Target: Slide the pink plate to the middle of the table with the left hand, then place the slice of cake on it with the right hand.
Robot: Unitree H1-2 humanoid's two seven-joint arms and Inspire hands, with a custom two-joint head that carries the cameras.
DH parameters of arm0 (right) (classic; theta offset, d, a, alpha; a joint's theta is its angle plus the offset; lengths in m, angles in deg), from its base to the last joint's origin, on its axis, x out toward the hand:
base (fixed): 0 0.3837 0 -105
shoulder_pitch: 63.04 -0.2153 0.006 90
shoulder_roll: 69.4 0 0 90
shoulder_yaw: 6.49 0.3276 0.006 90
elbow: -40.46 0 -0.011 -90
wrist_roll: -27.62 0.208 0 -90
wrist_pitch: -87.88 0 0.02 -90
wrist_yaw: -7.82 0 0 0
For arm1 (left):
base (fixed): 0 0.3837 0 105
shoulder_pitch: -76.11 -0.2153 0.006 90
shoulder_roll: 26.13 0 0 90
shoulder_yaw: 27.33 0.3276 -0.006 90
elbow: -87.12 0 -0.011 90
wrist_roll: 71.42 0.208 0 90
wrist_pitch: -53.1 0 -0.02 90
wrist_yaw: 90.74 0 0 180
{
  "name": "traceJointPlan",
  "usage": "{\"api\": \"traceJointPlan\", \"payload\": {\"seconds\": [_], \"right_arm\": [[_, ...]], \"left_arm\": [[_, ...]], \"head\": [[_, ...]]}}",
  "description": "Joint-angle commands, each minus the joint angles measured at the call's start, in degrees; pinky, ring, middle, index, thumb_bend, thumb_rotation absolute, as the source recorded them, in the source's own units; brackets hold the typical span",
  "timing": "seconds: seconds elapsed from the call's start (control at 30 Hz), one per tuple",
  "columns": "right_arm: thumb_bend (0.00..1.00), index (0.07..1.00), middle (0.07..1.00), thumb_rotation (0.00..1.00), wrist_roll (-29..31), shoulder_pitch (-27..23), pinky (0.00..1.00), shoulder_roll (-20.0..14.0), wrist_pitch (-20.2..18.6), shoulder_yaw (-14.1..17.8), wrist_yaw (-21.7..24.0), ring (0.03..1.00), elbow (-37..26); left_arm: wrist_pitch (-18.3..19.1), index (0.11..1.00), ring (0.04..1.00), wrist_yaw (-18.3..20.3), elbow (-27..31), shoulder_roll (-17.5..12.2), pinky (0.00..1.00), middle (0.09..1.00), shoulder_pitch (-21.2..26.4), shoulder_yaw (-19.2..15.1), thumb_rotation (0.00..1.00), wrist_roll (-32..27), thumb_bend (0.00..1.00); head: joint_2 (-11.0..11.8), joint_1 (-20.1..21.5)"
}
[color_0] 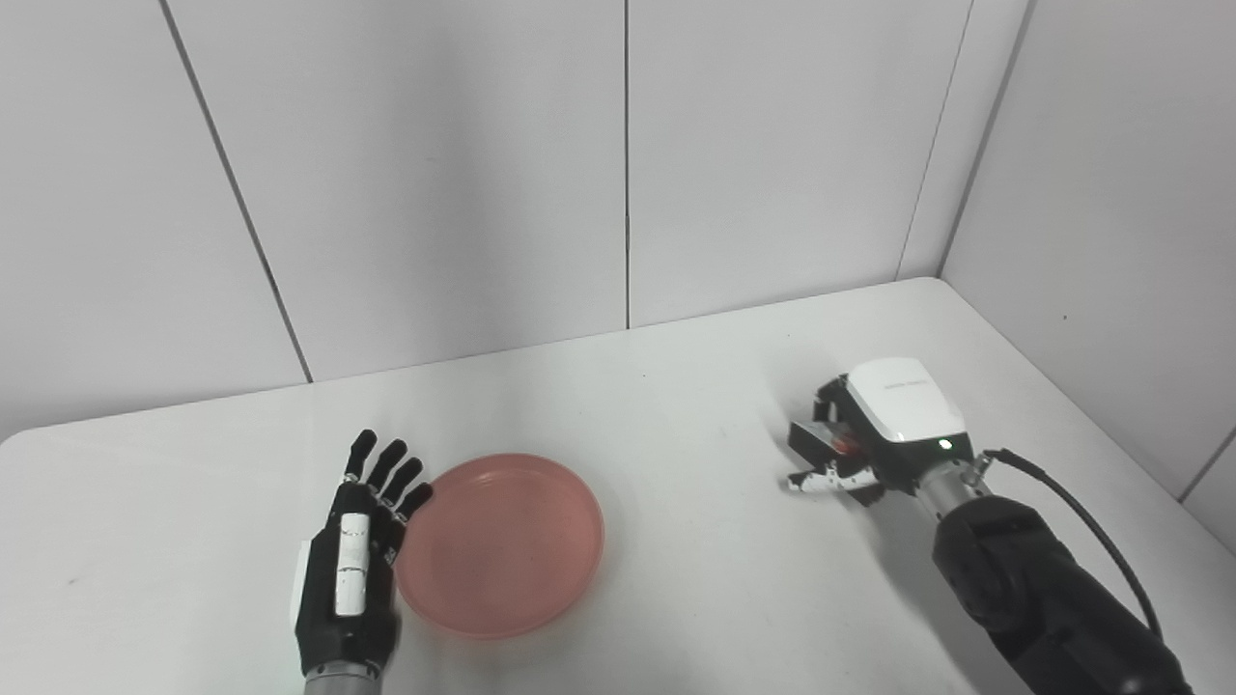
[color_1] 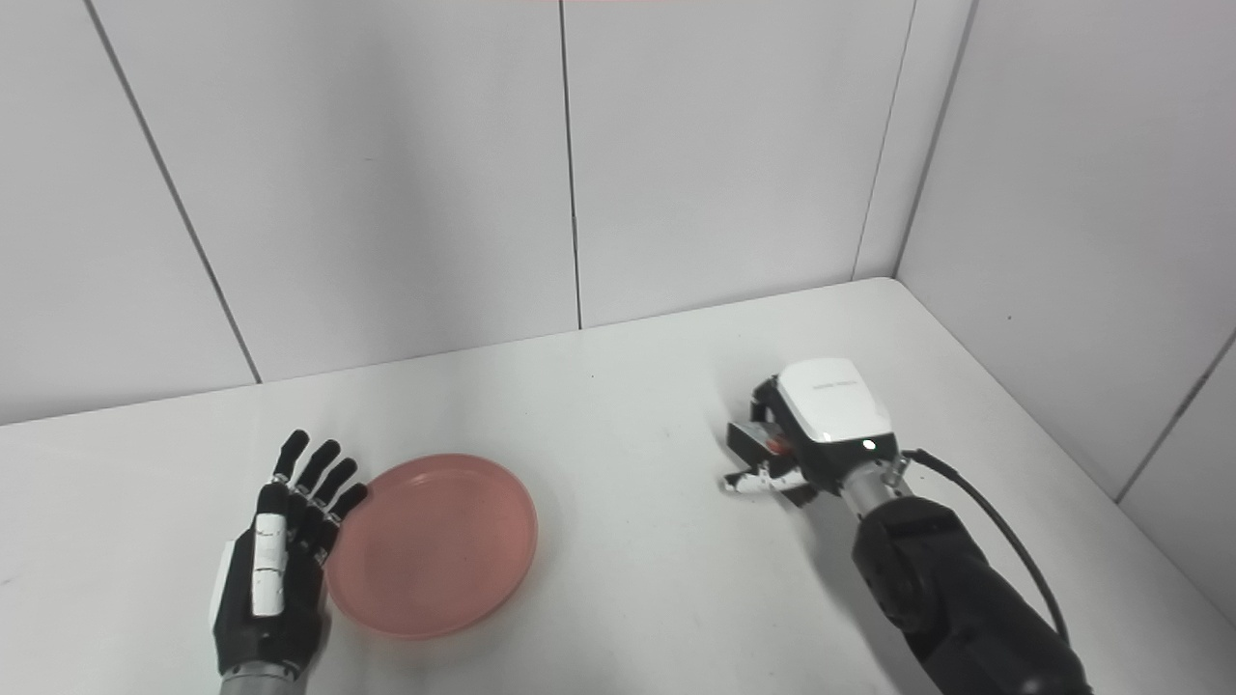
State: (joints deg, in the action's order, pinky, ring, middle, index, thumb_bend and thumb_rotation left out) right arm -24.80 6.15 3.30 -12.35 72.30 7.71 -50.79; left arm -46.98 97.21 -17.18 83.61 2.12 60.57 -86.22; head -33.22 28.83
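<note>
Left hand point(color_0: 350, 569) is held on its edge, thumb side up, near the table's point(color_0: 676, 405) front-left edge, fingers point(color_0: 386, 473) straight and spread, holding nothing; its inner side touches the left rim of the plate point(color_0: 502, 545). The pink plate sits left of the table's middle, close to the front edge, with nothing on it. Right hand point(color_0: 869, 434) is over on the right side of the table, well apart from the plate, back of the hand up, fingers curled down and inward around a small thing. A dark-sided block with a bit of red-orange on it shows between the fingers, presumably the cake point(color_0: 843, 445); too hidden to tell its whole shape, or whether it is lifted or resting on the table. Right forearm point(color_0: 1043, 598) comes in from the front-right corner, a black cable point(color_0: 1091, 521) looping along it. Grey wall panels point(color_0: 618, 164) stand behind the table's back and right edges.
</note>
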Motion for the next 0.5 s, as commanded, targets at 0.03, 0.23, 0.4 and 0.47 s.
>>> {"api": "traceJointPlan", "payload": {"seconds": [0.03,0.23,0.4,0.47], "right_arm": [[0.55,0.400,0.299,0.48,-1.79,-3.94,0.16,1.08,-1.58,0.25,2.73,0.221,-6.14],[0.55,0.403,0.304,0.49,-5.13,-6.28,0.16,5.98,-0.28,-2.06,6.02,0.224,-11.31],[0.56,0.416,0.309,0.51,-7.17,-8.44,0.17,10.25,1.35,-4.83,7.09,0.232,-11.73],[0.56,0.402,0.307,0.51,-7.57,-9.10,0.17,12.21,1.38,-5.84,7.32,0.231,-11.19]], "left_arm": [[0.38,0.914,0.874,0.49,-4.11,-0.03,0.86,0.892,-4.42,0.07,0.78,0.10,0.88],[0.20,0.913,0.879,0.78,-4.28,-0.14,0.89,0.894,-4.33,0.15,0.78,-0.12,0.88],[0.33,0.905,0.872,0.72,-4.23,-0.26,0.87,0.893,-4.33,-0.06,0.77,-0.37,0.88],[0.07,0.909,0.876,0.70,-4.39,-0.16,0.86,0.894,-4.38,-0.04,0.77,-0.30,0.87]], "head": [[0.06,0.15],[0.15,0.16],[0.29,0.30],[0.29,0.29]]}}
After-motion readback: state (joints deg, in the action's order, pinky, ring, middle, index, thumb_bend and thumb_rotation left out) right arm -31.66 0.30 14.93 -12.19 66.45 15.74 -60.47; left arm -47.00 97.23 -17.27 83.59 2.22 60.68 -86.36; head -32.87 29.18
